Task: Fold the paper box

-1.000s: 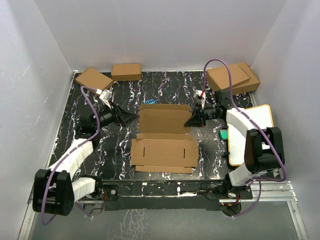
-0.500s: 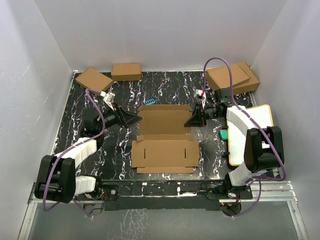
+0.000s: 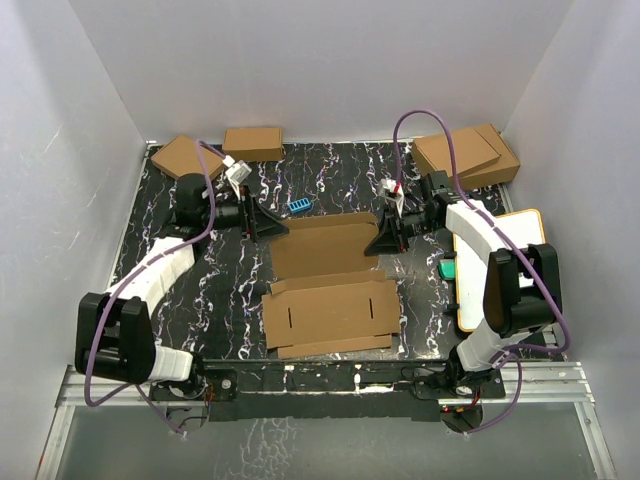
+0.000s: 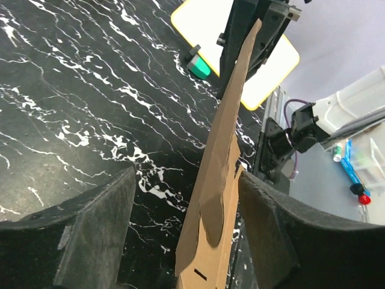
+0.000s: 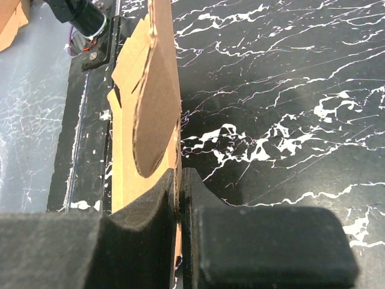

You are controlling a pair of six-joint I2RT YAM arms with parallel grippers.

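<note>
top external view: the paper box (image 3: 325,300), a creased brown corrugated-cardboard sheet with flaps and slots, lies on the black white-veined surface (image 3: 225,300) just left of the yellow-rimmed white board (image 3: 525,235), its far panel tilted up. the right claw (image 3: 383,245) pinches that panel's edge nearest the board. the left claw (image 3: 270,225), at the edge farthest from the board, stands wide, the panel's edge between its fingers.

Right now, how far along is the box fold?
Early stage. Done: the right gripper is shut on the right edge of the paper box, whose far panel is raised off the table. In hand: the left gripper straddles the opposite edge, jaws open, not yet clamped. Left: essentially every fold; the sheet lies as one creased, unfolded piece, with no walls or lid formed.
</note>
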